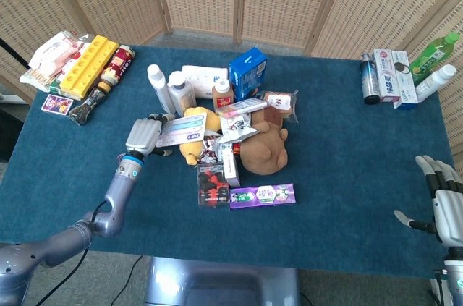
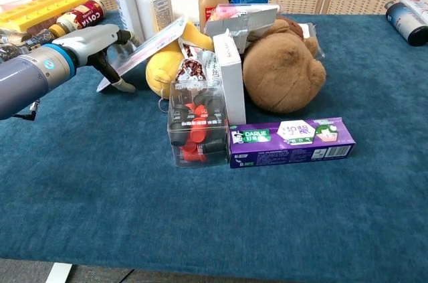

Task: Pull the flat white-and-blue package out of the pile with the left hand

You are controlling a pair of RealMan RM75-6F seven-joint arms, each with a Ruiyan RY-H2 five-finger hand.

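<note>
The flat white-and-blue package (image 1: 182, 129) leans on a yellow plush toy (image 1: 192, 148) at the left side of the pile, tilted up in the chest view (image 2: 152, 43). My left hand (image 1: 143, 134) is at the package's left edge. In the chest view, the left hand (image 2: 100, 42) has its fingers (image 2: 124, 34) behind the package's far edge and its thumb (image 2: 124, 87) in front of the package's lower left end. My right hand (image 1: 445, 203) hovers with its fingers apart, holding nothing, at the table's near right edge.
The pile also holds a brown plush (image 1: 264, 148), a clear box of red and black parts (image 2: 194, 126), a purple toothpaste box (image 2: 291, 141), a white box (image 2: 229, 75) and two white bottles (image 1: 170, 87). A yellow tray and snacks (image 1: 87, 66) lie far left, bottles (image 1: 405, 71) far right.
</note>
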